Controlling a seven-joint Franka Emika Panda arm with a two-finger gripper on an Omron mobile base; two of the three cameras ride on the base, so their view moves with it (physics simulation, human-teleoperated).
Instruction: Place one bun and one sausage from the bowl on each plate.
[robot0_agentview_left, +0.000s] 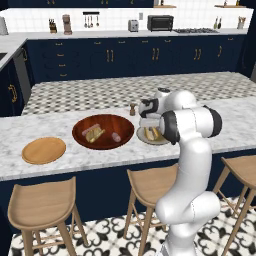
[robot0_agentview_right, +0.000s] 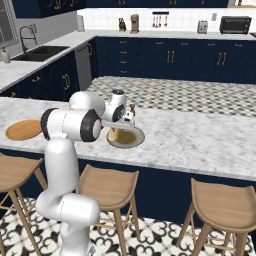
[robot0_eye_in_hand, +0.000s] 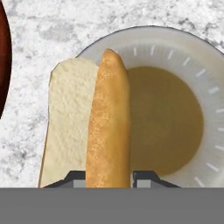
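Hand (robot0_eye_in_hand: 108, 177) over the grey-rimmed plate (robot0_eye_in_hand: 205, 74), clamped on a bun (robot0_eye_in_hand: 107, 127) that stands between its two fingers (robot0_eye_in_hand: 146, 178); the bun is split, its tan crust facing the camera and its pale crumb to one side. In the hand view the bun hangs across the plate's rim on the side toward the bowl (robot0_eye_in_hand: 3, 65). On the counter (robot0_agentview_left: 60, 127) the bowl (robot0_agentview_left: 103, 131) sits just beside the grey-rimmed plate (robot0_agentview_left: 145, 140), between it and the wooden plate (robot0_agentview_left: 44, 150), which lies well apart from the bowl. Inside the bowl rest a second bun (robot0_agentview_left: 94, 133) and, nearer the grey-rimmed plate, a sausage (robot0_agentview_left: 116, 137). A small pepper mill (robot0_agentview_left: 132, 109) stands behind the bowl.
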